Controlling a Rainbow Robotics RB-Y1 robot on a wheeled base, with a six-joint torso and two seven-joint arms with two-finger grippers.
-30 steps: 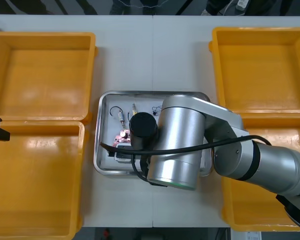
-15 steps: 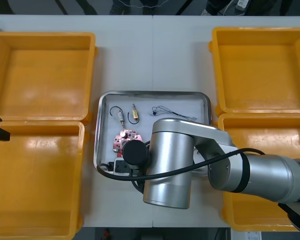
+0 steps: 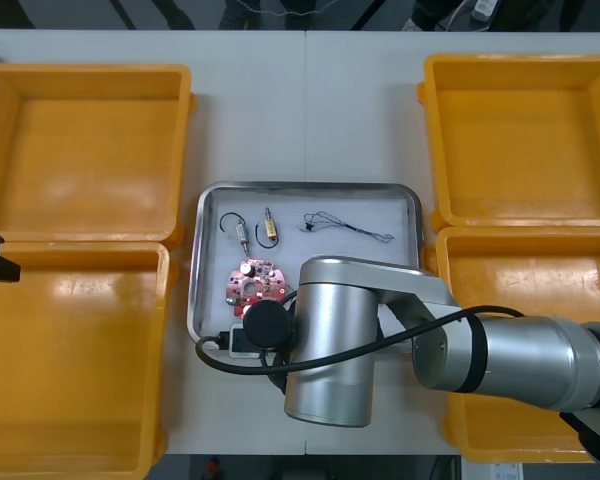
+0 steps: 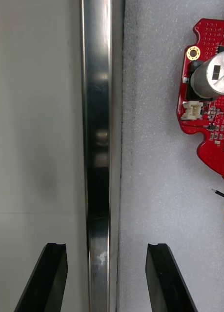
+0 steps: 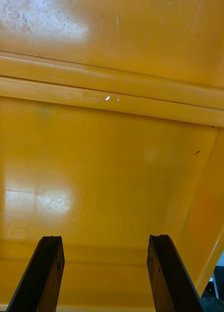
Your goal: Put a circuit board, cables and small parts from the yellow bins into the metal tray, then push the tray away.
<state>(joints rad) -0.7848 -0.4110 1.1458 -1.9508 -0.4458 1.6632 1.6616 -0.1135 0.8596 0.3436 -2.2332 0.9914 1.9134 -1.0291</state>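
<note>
A shiny metal tray (image 3: pixel 305 187) with rounded corners and a white, finely grained liner is sitting at the centre of a light table (image 3: pixel 310 110). Two smooth, glossy yellow bins (image 3: pixel 185 150) are flanking it at each side. Inside the tray, a round red circuit board (image 3: pixel 253 281) with a scalloped edge is lying at about 8 o'clock. It is carrying a silver cylinder whose dark marking is too small to read, and a small white connector. Two small metal parts (image 3: pixel 242 233) with curled black leads are lying at 11 o'clock, and a thin black cable (image 3: pixel 348 227) is trailing across at 1 o'clock. The silver right arm (image 3: pixel 330 350) is reaching over the tray's 6 o'clock edge. The right gripper (image 4: pixel 112 280) is hovering with its black fingers (image 4: pixel 166 278) spread wide, straddling the tray's polished rim. One finger is hanging over the bare table and the other over the white liner, with the board lying beyond that finger's tip and off to its outer side. The left gripper (image 5: pixel 106 278) is waiting at 9 o'clock by the table's edge, fingers also spread apart, over a bin's glossy floor.
</note>
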